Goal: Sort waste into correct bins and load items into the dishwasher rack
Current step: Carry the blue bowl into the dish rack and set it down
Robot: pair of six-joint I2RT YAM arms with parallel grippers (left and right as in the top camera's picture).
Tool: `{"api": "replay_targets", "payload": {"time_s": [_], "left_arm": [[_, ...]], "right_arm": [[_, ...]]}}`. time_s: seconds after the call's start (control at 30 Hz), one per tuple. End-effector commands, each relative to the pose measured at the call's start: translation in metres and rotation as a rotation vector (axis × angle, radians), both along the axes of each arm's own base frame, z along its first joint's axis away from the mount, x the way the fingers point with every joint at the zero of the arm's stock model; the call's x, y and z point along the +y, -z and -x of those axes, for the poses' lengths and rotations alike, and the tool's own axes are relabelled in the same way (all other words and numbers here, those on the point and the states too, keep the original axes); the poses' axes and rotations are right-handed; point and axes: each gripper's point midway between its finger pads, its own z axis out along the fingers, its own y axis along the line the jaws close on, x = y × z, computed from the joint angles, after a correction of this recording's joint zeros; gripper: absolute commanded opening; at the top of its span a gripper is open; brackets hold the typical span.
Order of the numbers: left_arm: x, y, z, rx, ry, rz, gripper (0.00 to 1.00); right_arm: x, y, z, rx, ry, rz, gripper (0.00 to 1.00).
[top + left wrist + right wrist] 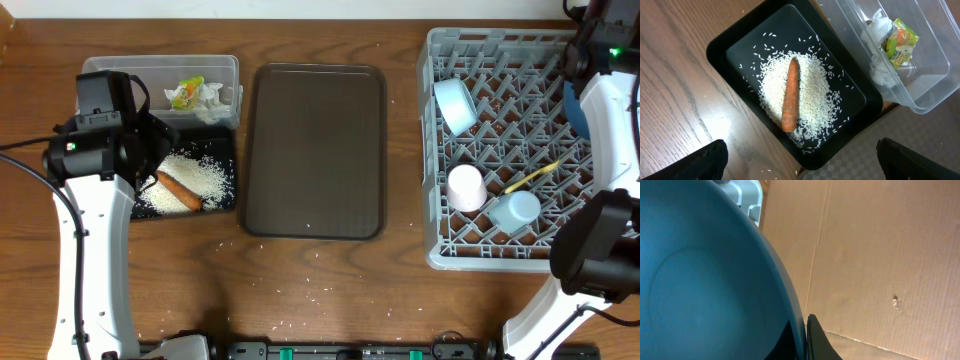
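The black tray (720,47) holds loose white rice (810,95) with the orange carrot (790,95) lying on it. Beside it, the clear tub (927,97) contains crumpled tissue (880,70) and the yellow-green wrapper (900,42). My left gripper (800,167) hangs open above the tray's near corner, holding nothing. Over the grey rack (440,250), my right gripper (806,340) is shut on the rim of the dark-blue plate (700,280), which stands on edge at the rack's right side (573,110). In the rack lie the white bowl (455,105), pinkish-white cup (465,187), light-blue cup (515,212) and yellow spoon (530,178).
A large dark brown serving tray (315,150) lies between the bins and the rack. A few stray rice grains (325,292) dot the wooden table near the front edge. A cardboard wall (890,255) stands behind the rack.
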Motion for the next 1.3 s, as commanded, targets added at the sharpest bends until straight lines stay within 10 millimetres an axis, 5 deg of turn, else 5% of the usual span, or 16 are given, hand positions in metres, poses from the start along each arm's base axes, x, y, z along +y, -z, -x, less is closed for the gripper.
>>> {"api": "replay_targets", "payload": {"time_s": [0.0, 0.33, 0.53, 0.9, 0.97, 1.1, 1.27], "left_arm": [[0.003, -0.006, -0.001, -0.011, -0.003, -0.012, 0.97], [0.003, -0.006, -0.001, -0.012, -0.003, -0.012, 0.97], [0.003, -0.006, -0.001, -0.011, -0.003, -0.012, 0.97], [0.003, -0.006, -0.001, -0.011, -0.003, -0.012, 0.97], [0.003, -0.006, -0.001, -0.011, -0.003, -0.012, 0.97], [0.003, -0.006, -0.001, -0.011, -0.003, -0.012, 0.97], [0.003, -0.006, -0.001, -0.011, -0.003, -0.012, 0.97]], "right_arm": [[-0.009, 0.011, -0.003, 0.005, -0.016, -0.024, 0.01], [-0.017, 0.012, -0.006, -0.023, -0.034, -0.052, 0.01], [0.008, 0.021, -0.012, -0.032, -0.062, -0.101, 0.02], [0.114, 0.052, -0.016, 0.084, -0.184, -0.196, 0.34], [0.135, 0.056, -0.016, 0.117, -0.222, -0.196, 0.49], [0.164, 0.055, -0.022, 0.112, -0.278, -0.192, 0.99], [0.174, 0.038, -0.031, -0.023, -0.260, -0.216, 0.99]]}}
